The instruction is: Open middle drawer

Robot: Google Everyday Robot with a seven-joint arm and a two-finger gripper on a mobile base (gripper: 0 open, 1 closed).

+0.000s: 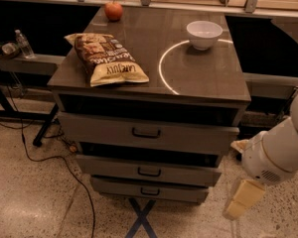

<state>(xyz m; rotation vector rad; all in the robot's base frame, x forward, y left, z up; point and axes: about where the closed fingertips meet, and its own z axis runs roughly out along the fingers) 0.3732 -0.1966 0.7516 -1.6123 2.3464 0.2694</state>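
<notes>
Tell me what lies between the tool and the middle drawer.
Nothing: the camera view shows only bare floor between the tool, low at the right, and the middle drawer.

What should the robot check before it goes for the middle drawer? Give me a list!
1. Found the middle drawer, between the top drawer and the bottom drawer: ok.
2. Its black handle is in view with nothing in front of it: ok.
3. The gripper is at the handle: not ok. It hangs low at the cabinet's right side, apart from it.
4. The gripper is ready to grab: ok.
5. The chip bag, bowl and apple sit on top, out of the drawer's way: ok.
</notes>
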